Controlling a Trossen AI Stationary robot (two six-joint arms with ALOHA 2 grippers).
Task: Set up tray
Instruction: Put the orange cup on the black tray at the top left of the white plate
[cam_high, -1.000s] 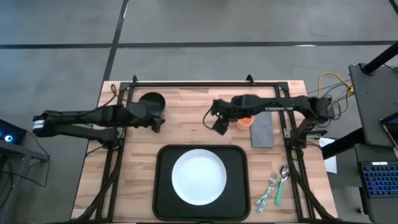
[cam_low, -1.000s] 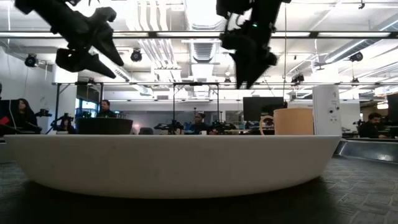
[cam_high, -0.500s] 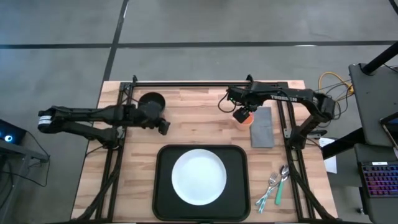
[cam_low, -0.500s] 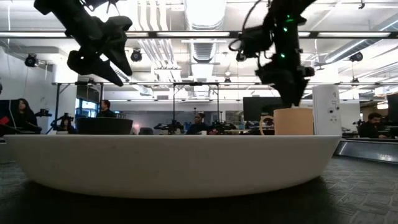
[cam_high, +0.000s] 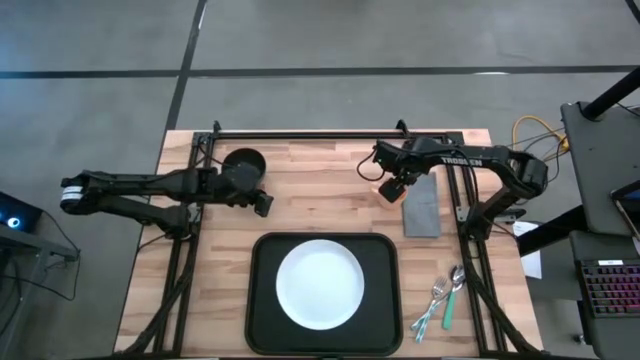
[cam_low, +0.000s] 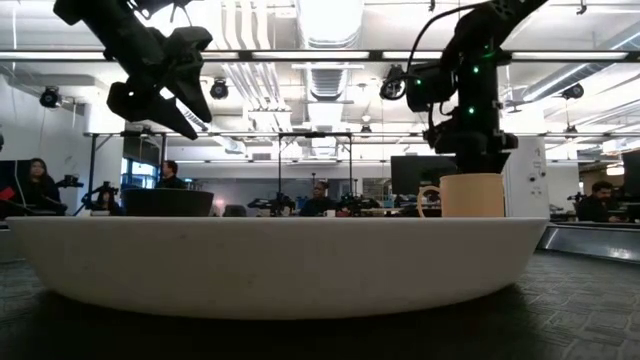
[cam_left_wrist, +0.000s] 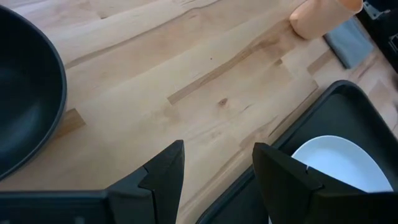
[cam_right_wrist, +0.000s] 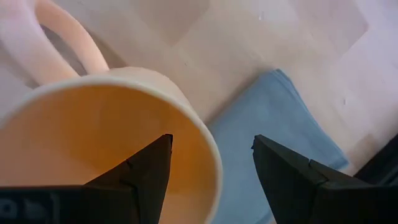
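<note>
Right arm nearer the mug.

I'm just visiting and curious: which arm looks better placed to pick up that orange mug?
Probably the right. Its open gripper hangs directly over the mug, one finger inside the rim, beside the napkin. The left gripper is across the table, near the black bowl.

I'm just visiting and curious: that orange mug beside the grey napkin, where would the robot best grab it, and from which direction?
Probably the rim wall, from above. The orange mug stands upright with its mouth open upward, beside the grey napkin. The right gripper is open, poised over the rim, one finger inside and one outside. The handle is on the far side from the napkin and looks a harder target.
</note>
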